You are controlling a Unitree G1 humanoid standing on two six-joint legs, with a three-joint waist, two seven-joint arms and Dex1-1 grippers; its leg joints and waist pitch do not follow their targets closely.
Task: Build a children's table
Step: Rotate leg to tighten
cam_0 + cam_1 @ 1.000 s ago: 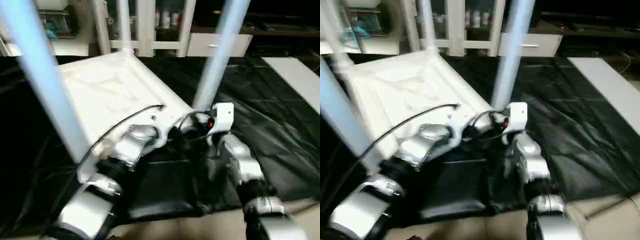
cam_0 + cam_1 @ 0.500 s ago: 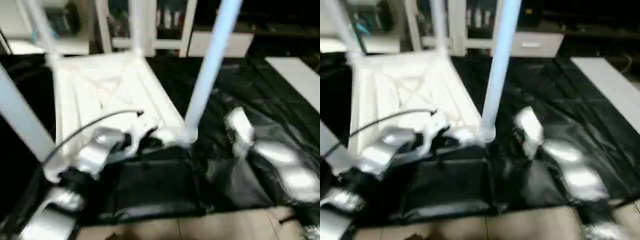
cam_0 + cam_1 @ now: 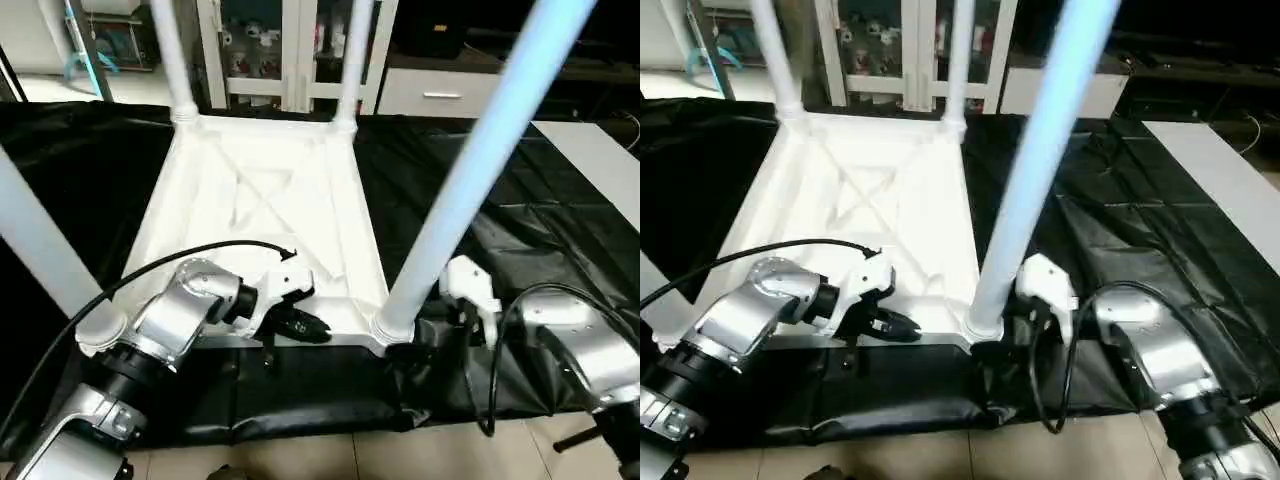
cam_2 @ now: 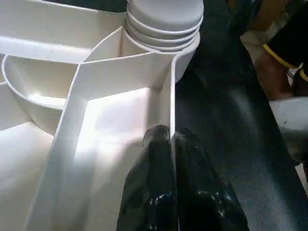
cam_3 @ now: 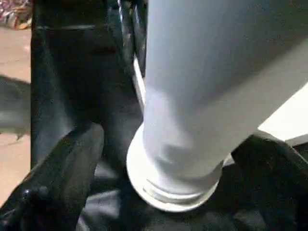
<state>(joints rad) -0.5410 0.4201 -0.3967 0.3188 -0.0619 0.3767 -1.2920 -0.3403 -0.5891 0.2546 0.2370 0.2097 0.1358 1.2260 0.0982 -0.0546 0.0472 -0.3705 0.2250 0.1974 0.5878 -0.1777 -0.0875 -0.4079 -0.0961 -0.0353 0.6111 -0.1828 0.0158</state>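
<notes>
nearest the robot, a strip of tan floor (image 3: 420, 455) shows below the edge of the black cloth (image 3: 560, 230) that covers the work table. the left claw (image 3: 318, 330) sits with its fingers pressed together, pinching the thin near rim of the children's table (image 3: 260, 200); the left wrist view shows one finger on each side of that rim. the right claw (image 5: 163, 159) stands wide apart around the base of the near right leg (image 3: 470, 170), one finger on either side, and contact cannot be told. the children's table lies upside down on the cloth, ribbed underside up, with its legs rising. at the back stands a white glass-door cabinet (image 3: 290, 50) and a drawer unit (image 3: 440, 95).
</notes>
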